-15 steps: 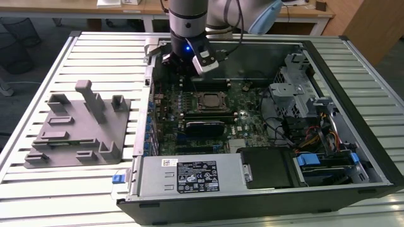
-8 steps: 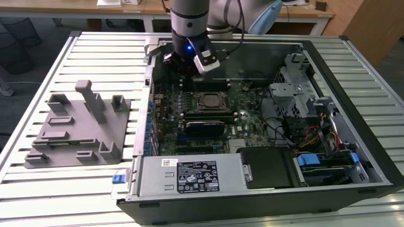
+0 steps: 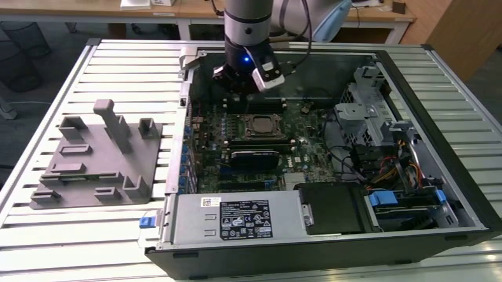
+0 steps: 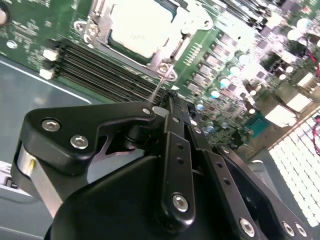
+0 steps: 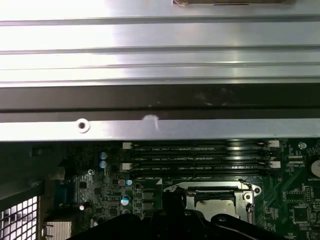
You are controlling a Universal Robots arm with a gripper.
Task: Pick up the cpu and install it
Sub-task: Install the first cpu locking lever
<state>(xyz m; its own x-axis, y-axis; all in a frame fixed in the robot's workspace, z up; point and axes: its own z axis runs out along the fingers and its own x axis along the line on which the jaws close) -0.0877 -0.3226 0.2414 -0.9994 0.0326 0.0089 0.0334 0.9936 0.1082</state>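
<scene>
The cpu [image 4: 137, 27] is a pale silver square lying in the motherboard socket, with the metal retention frame [image 4: 95, 30] around it. In the exterior view the cpu [image 3: 263, 126] sits mid-board inside the open computer case [image 3: 439, 106]. My gripper [image 3: 237, 96] hangs over the board just behind the socket, towards the case's far wall. In the second wrist view the black fingers [image 4: 175, 145] meet at the tip of the gripper [image 4: 166, 102], shut with nothing between them. A thin socket lever [image 4: 159, 86] runs right beside that tip. The first wrist view catches the cpu [image 5: 215, 200] in its socket.
A grey plastic tray with upright pegs [image 3: 98, 158] lies on the slatted table at the exterior view's left. Memory slots [image 5: 200, 155] run between the socket and the case wall [image 5: 160, 65]. A drive cage and cables [image 3: 377, 135] crowd the case at the exterior view's right.
</scene>
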